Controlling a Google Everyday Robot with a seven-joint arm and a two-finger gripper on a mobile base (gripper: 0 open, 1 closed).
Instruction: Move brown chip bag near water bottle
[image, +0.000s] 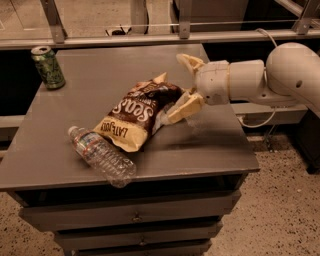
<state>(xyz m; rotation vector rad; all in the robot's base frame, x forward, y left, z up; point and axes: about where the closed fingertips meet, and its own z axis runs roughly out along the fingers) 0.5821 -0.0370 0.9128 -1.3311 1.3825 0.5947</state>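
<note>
The brown chip bag lies on the grey table, its tan lower end next to the water bottle. The clear bottle lies on its side near the table's front edge, white cap toward the left. My gripper is just right of the bag's upper end, with its cream fingers spread apart and off the bag. The lower finger is close to the bag's right edge; the upper finger points up and away. The white arm reaches in from the right.
A green soda can stands upright at the table's far left corner. Drawers sit under the tabletop. A metal rail runs behind the table. Speckled floor lies to the right.
</note>
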